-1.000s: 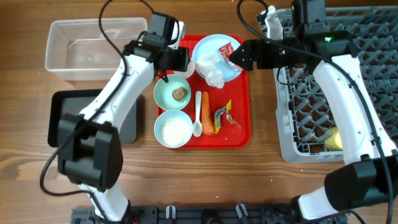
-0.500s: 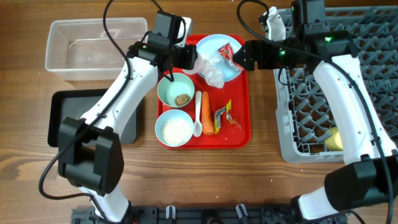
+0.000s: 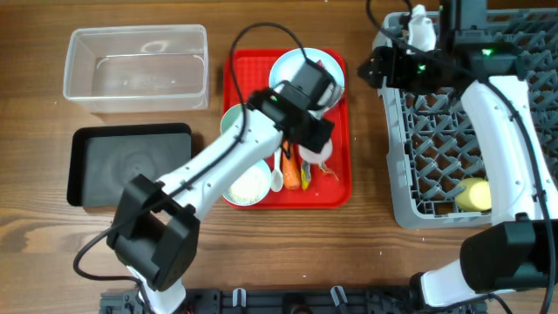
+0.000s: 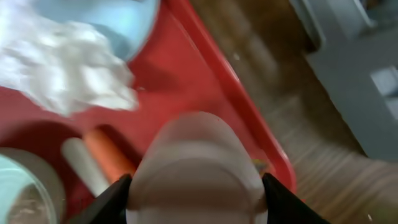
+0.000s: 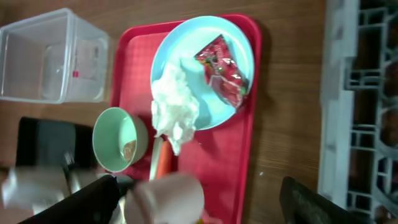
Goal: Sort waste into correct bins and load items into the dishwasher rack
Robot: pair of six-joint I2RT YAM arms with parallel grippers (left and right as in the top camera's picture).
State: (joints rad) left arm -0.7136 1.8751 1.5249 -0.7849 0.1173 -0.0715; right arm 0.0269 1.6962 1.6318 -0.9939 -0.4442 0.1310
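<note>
Wooden table (image 3: 35,227) — pale cup (image 4: 194,165) blurred, cut off

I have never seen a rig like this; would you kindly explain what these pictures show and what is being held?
This is a two-armed robot at a table, each arm ending in a two-finger gripper. One picture looks down from above; the other two come from cameras on the wrists. On the table sit a clear tub, a black bin, a red tray of dishes and scraps, and a grey dishwasher rack with a yellow cup inside. The left gripper holds a pale cup over the tray; the right gripper is open and empty, by the rack's corner.
</note>
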